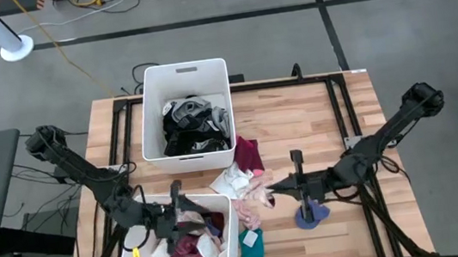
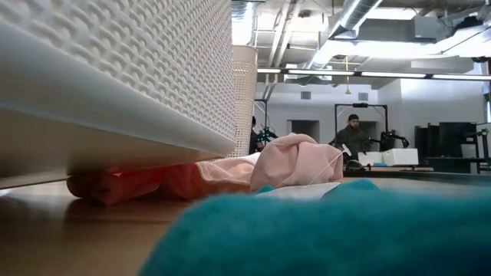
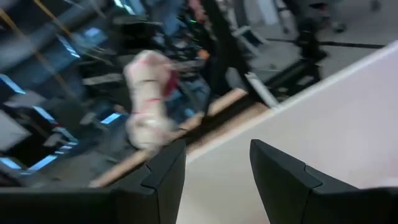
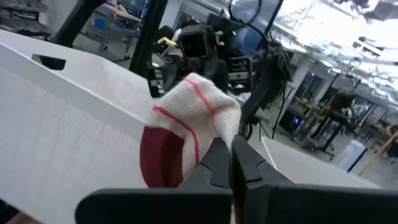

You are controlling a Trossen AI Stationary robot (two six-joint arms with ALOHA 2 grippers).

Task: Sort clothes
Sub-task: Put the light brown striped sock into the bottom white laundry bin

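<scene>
My right gripper (image 1: 270, 189) is shut on a white sock with red stripes and a maroon patch (image 4: 186, 134), beside the loose pile of white and pink clothes (image 1: 244, 183) at the table's middle. The sock also shows in the left wrist view (image 3: 148, 99). My left gripper (image 1: 177, 202) is open and empty (image 3: 217, 174) over the far rim of the near white bin (image 1: 220, 200), which holds maroon, pink and white clothes (image 1: 192, 245). The far bin (image 1: 153, 111) holds black and grey clothes (image 1: 194, 124). My right gripper pinches an edge of the sock's white part (image 4: 219, 138) between its two fingertips. The fingers lie about level and point toward the table's left. The rest of the sock bunches beyond the fingertips and looks lifted off the table.
A maroon garment (image 1: 249, 154) lies by the far bin's near corner. A teal piece (image 1: 251, 249) lies at the near edge and fills the low view's foreground (image 2: 322, 230). A blue piece (image 1: 312, 216) lies under the right arm. A person (image 2: 353, 136) stands far behind.
</scene>
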